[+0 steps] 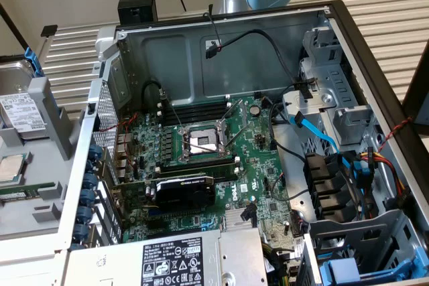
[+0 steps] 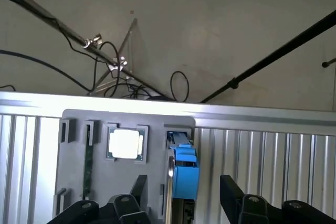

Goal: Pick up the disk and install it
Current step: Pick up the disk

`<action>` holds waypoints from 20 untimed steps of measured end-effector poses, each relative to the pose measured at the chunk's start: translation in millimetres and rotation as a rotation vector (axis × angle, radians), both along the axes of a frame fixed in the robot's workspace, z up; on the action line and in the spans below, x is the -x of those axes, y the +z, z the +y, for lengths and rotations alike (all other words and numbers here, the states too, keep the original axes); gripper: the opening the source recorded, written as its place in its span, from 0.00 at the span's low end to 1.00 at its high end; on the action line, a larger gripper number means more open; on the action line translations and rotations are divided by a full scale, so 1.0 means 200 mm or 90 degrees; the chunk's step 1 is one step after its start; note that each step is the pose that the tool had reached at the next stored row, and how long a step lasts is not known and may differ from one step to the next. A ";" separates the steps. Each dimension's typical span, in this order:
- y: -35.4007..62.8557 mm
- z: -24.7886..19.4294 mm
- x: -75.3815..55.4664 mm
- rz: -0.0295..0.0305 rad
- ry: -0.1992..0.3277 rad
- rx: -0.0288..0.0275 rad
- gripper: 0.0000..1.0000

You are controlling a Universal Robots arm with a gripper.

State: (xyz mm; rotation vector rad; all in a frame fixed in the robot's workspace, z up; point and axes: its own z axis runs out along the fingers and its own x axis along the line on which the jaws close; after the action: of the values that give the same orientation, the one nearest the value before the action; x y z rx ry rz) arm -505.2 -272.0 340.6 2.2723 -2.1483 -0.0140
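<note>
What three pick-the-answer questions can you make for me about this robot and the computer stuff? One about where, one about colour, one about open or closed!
1. Where is the disk?
A. On the motherboard
B. In the grey holder on the exterior view's left
C. On top of the power supply

2. What colour is the carrier around the disk?
A. Red
B. Yellow
C. Blue

3. How is the end effector?
A. Open, gripping nothing
B. Shut on the disk
C. Shut on the chip

Answers:
1 B: the exterior view shows the labelled disk sitting in the holder, outside the case.
2 C: the wrist view shows bright blue plastic on the disk's edge.
3 A: in the wrist view its two fingers stand wide apart, clear of the disk.
</note>
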 end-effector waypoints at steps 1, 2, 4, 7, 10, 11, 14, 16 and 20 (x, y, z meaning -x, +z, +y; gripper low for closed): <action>-0.002 0.000 0.00 -0.0061 0.000 0.0000 0.66; -0.006 0.000 0.00 -0.0113 0.000 0.0000 0.66; -0.017 0.000 0.01 -0.0164 0.000 0.0000 0.66; -0.039 0.000 0.01 -0.0177 -0.009 -0.0002 0.66; -0.062 0.000 0.01 -0.0176 -0.039 -0.0010 0.66; -0.070 0.000 0.01 -0.0176 -0.050 -0.0010 0.66; -0.089 0.000 0.01 -0.0175 -0.069 -0.0050 0.66; -0.100 0.000 0.01 -0.0171 -0.072 -0.0102 0.66; -0.128 -0.001 0.01 -0.0132 -0.073 -0.0128 0.66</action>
State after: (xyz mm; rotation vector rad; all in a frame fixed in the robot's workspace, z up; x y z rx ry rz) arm -506.8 -272.2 315.0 2.1659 -2.2961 -0.0134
